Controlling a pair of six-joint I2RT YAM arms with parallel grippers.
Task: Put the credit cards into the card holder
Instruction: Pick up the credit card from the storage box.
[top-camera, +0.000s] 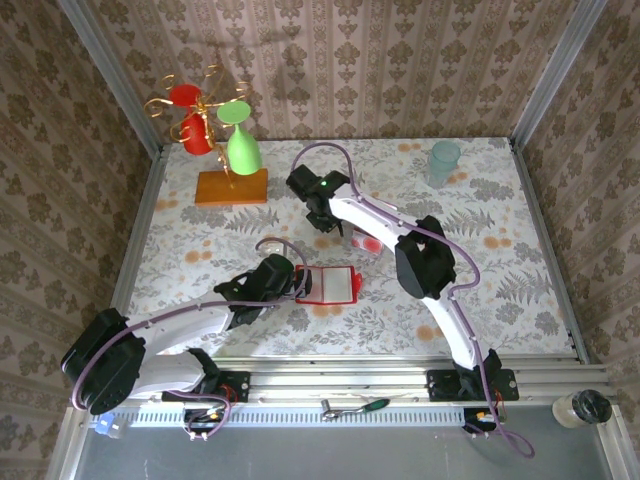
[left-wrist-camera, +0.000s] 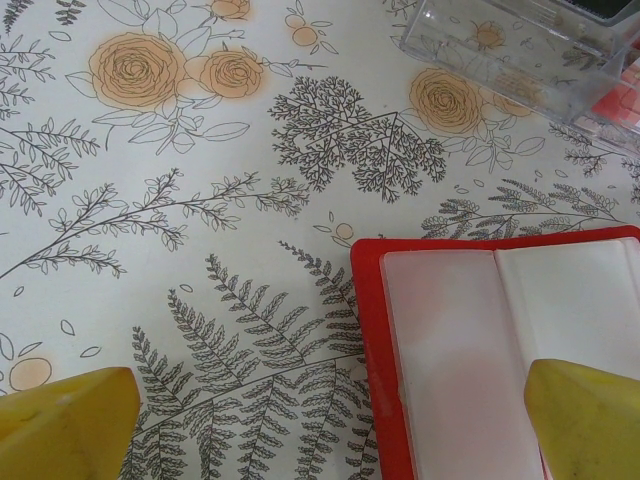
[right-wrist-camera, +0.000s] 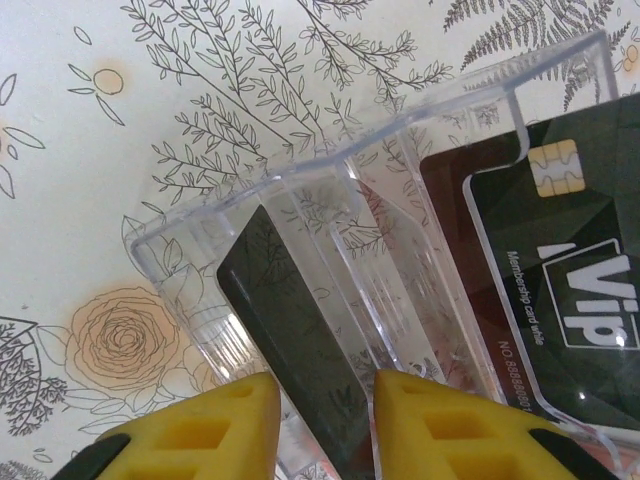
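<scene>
Floral cloth (top-camera: 200, 250) covers table; patterned wallpaper (top-camera: 400, 60) on 3 sides. Nearest: small tool (top-camera: 355, 406) on front rail. L gripper (left-wrist-camera: 325, 420), jaws spread wide, sits above left edge of open red card holder (left-wrist-camera: 450, 350), flat mid-table. Just beyond, R gripper (right-wrist-camera: 325, 420) straddles black card (right-wrist-camera: 300, 330) standing on edge in clear tray (right-wrist-camera: 300, 180); clamped or not, can't tell. VIP card (right-wrist-camera: 560, 260) in next slot. Far back: cup stand (top-camera: 225, 150), pale-green cup (top-camera: 443, 162).
</scene>
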